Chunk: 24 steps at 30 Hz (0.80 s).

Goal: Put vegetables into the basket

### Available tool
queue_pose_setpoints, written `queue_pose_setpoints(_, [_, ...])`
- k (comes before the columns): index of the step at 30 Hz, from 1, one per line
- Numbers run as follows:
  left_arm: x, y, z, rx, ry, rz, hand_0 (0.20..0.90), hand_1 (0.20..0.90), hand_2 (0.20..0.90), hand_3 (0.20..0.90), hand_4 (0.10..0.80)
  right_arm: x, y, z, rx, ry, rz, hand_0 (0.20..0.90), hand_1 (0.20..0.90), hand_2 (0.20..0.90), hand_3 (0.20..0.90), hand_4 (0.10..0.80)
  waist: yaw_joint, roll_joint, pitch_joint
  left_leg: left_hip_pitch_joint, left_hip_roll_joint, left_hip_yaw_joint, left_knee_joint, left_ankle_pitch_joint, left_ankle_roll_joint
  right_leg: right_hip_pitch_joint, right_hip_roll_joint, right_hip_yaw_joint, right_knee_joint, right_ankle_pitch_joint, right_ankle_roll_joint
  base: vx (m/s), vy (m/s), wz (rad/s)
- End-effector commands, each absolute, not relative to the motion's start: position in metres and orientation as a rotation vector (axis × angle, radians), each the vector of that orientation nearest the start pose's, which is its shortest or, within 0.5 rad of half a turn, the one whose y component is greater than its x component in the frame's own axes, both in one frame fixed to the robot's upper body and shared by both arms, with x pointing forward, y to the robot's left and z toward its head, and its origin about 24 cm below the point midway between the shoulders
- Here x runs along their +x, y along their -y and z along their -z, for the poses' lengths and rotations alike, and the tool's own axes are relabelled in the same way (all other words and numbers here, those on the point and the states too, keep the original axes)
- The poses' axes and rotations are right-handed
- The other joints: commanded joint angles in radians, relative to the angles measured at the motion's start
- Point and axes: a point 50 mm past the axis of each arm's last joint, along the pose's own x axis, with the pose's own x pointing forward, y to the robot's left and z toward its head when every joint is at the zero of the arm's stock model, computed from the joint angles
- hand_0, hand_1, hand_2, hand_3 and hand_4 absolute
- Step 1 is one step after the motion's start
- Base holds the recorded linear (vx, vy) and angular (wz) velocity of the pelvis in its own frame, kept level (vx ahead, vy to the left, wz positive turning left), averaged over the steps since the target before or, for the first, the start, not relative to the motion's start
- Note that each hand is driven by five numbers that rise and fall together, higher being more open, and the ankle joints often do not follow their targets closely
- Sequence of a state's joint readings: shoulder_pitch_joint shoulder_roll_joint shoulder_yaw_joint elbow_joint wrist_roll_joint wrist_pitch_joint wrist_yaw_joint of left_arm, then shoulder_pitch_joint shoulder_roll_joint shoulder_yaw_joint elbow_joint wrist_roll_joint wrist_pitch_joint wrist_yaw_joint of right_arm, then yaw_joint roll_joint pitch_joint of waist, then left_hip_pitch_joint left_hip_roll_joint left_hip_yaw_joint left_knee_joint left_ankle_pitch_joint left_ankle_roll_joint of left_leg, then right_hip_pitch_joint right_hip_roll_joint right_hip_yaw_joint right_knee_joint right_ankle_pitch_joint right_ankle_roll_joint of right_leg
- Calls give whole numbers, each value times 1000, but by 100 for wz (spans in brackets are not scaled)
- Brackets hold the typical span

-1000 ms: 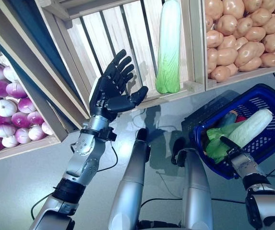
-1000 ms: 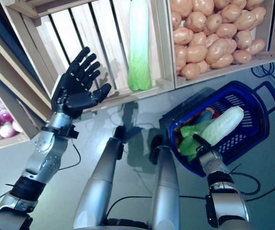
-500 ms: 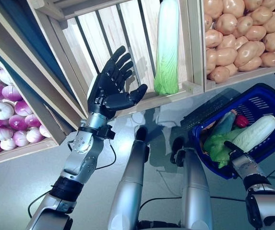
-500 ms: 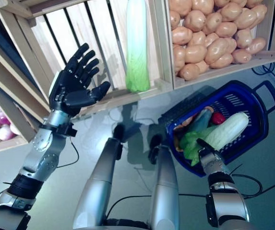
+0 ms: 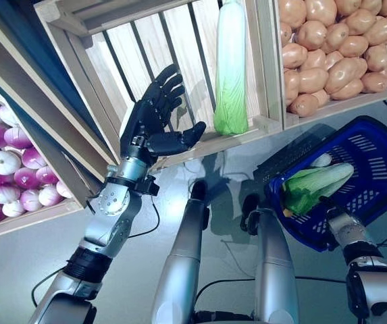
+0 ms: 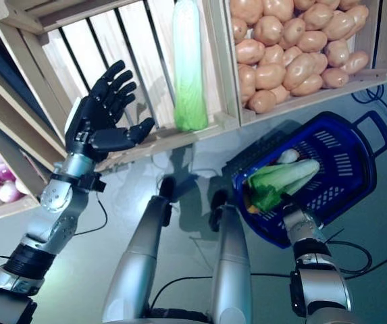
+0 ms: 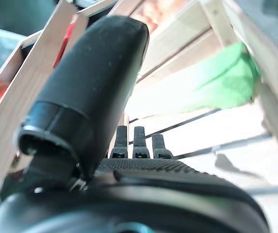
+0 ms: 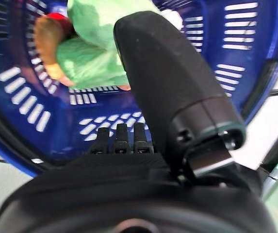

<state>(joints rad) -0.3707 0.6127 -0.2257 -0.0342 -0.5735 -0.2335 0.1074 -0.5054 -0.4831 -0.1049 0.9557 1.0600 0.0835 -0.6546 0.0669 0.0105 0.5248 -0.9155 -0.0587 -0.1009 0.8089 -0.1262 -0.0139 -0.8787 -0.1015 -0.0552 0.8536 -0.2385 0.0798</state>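
A long napa cabbage [image 5: 231, 74] lies flat in the slatted wooden crate [image 5: 179, 40]. My left hand [image 5: 151, 125] is raised, open with fingers spread, just to the left of it and not touching; its wrist view shows the cabbage's green end [image 7: 211, 87] past the thumb. A second napa cabbage [image 5: 315, 185] lies inside the blue basket [image 5: 375, 131] at the right, on top of an orange vegetable [image 8: 46, 41]. My right hand [image 5: 337, 219] sits at the basket's near rim, open, thumb [image 8: 172, 87] straight, holding nothing.
A crate of potatoes [image 5: 328, 54] stands right of the cabbage crate. A crate of purple and white onions [image 5: 4, 175] is at the left. The basket rests on the grey floor below the potato crate.
The cabbage that lay across the basket's rim by my right hand has dropped inside the basket, and the hand has let go of it. My left hand has barely moved.
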Motion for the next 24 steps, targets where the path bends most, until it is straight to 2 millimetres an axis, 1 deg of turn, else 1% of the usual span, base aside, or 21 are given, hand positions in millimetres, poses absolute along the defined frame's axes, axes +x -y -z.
queue_pose_setpoints(1, [276, -174, -259, 160, 943, 175, 900, 900, 900, 900, 800, 268, 351, -11, 469, -438, 1208, 900, 900, 900, 900, 800, -12, 18, -5, 101, -21, 108, -79, -52, 76, 72, 46, -32, -76, 135, -51, 35, 31, 3])
queue_pose_setpoints(2, [275, -176, -265, 225, 961, 148, 900, 900, 900, 900, 800, 268, 349, -11, 461, -432, 1197, 900, 900, 900, 900, 800, -14, 18, -5, 105, -20, 109, -88, -48, 74, 76, 46, -31, -85, 135, -53, 38, 41, 7])
queue_pose_setpoints(4, [273, -180, -277, 443, 1024, 87, 900, 900, 900, 900, 800, 268, 349, -12, 445, -421, 1164, 900, 900, 900, 900, 800, -20, 21, -5, 111, -14, 115, -95, -45, 69, 82, 44, -32, -89, 131, -55, 26, 49, 4])
queue_pose_setpoints(6, [274, -182, -287, 611, 1017, 104, 900, 900, 900, 900, 800, 269, 349, -15, 432, -404, 1125, 900, 900, 900, 900, 800, -30, 25, -5, 114, -9, 122, -101, -41, 64, 84, 43, -29, -92, 128, -56, 24, 55, -5])
queue_pose_setpoints(7, [274, -182, -287, 613, 1016, 106, 900, 900, 900, 900, 800, 268, 349, -15, 433, -405, 1125, 900, 900, 900, 900, 800, -29, 24, -5, 114, -9, 122, -102, -41, 64, 84, 43, -29, -92, 128, -56, 36, 69, -12])
queue_pose_setpoints(8, [275, -183, -293, 757, 1012, 106, 900, 900, 900, 900, 800, 268, 347, -14, 428, -400, 1086, 900, 900, 900, 900, 800, -36, 29, -5, 118, -6, 127, -110, -37, 60, 87, 42, -24, -98, 127, -56, 34, 65, -11])
queue_pose_setpoints(9, [275, -185, -296, 821, 1016, 87, 900, 900, 900, 900, 800, 268, 346, -13, 420, -401, 1067, 900, 900, 900, 900, 800, -40, 32, -5, 121, -3, 131, -114, -35, 59, 89, 42, -21, -101, 126, -56, 49, 115, -10])
queue_pose_setpoints(10, [279, -184, -304, 978, 1010, 57, 900, 900, 900, 900, 800, 267, 343, -11, 401, -402, 1029, 900, 900, 900, 900, 800, -54, 36, -5, 128, 1, 138, -128, -29, 59, 93, 43, -14, -113, 127, -55, 32, 98, -7])
queue_pose_setpoints(12, [281, -183, -316, 1159, 1037, 2, 900, 900, 900, 900, 800, 265, 342, -8, 397, -406, 984, 900, 900, 900, 900, 800, -68, 41, -5, 126, 9, 146, -137, -22, 55, 90, 39, -13, -122, 129, -54, 22, 84, -6])
queue_pose_setpoints(13, [283, -182, -320, 1226, 1046, -13, 900, 900, 900, 900, 800, 264, 342, -5, 403, -407, 971, 900, 900, 900, 900, 800, -71, 40, -5, 126, 11, 149, -140, -20, 54, 91, 39, -13, -126, 130, -54, 12, 43, -5])
queue_pose_setpoints(14, [283, -182, -320, 1227, 1047, -12, 900, 900, 900, 900, 800, 264, 342, -5, 405, -407, 972, 900, 900, 900, 900, 800, -69, 40, -5, 126, 11, 149, -140, -20, 54, 91, 39, -13, -126, 130, -54, 16, 30, -6])
queue_pose_setpoints(15, [283, -181, -327, 1332, 1069, -46, 900, 900, 900, 900, 800, 262, 343, -3, 420, -406, 954, 900, 900, 900, 900, 800, -78, 42, -5, 125, 14, 152, -142, -19, 51, 91, 38, -12, -132, 131, -53, 0, 0, 0])
queue_pose_setpoints(16, [282, -179, -332, 1423, 1113, -92, 900, 900, 900, 900, 800, 260, 343, -1, 430, -404, 940, 900, 900, 900, 900, 800, -83, 41, -5, 126, 16, 154, -146, -18, 50, 91, 38, -11, -139, 133, -53, 0, 0, 0])
queue_pose_setpoints(17, [282, -178, -335, 1467, 1130, -103, 900, 900, 900, 900, 800, 260, 342, 0, 438, -405, 934, 900, 900, 900, 900, 800, -84, 41, -5, 125, 18, 156, -146, -19, 50, 90, 37, -11, -139, 132, -53, 0, 0, 0])
queue_pose_setpoints(18, [281, -173, -341, 1627, 1174, -137, 900, 900, 900, 900, 800, 258, 342, 2, 451, -406, 927, 900, 900, 900, 900, 800, -94, 43, -5, 122, 20, 158, -144, -22, 51, 87, 36, -11, -142, 133, -53, 0, 0, 0])
queue_pose_setpoints(19, [282, -170, -343, 1676, 1189, -147, 900, 900, 900, 900, 800, 258, 341, 4, 458, -406, 926, 900, 900, 900, 900, 800, -92, 41, -5, 119, 21, 159, -142, -23, 51, 84, 35, -12, -141, 133, -53, 0, 0, 0])
queue_pose_setpoints(20, [283, -166, -348, 1796, 1218, -174, 900, 900, 900, 900, 800, 258, 341, 5, 454, -405, 917, 900, 900, 900, 900, 800, -103, 42, -5, 120, 26, 162, -143, -25, 51, 80, 33, -13, -140, 134, -53, 0, 0, 0])
queue_pose_setpoints(22, [287, -158, -353, 1912, 1231, -168, 900, 900, 900, 900, 800, 259, 342, 6, 456, -403, 914, 900, 900, 900, 900, 800, -107, 39, -5, 115, 32, 168, -138, -28, 50, 75, 29, -14, -139, 136, -51, 0, 0, 0])
queue_pose_setpoints(24, [290, -153, -353, 1990, 1228, -145, 900, 900, 900, 900, 800, 260, 344, 4, 451, -396, 914, 900, 900, 900, 900, 800, -113, 40, -5, 112, 37, 173, -134, -31, 50, 69, 26, -15, -134, 136, -50, 0, 0, 0])
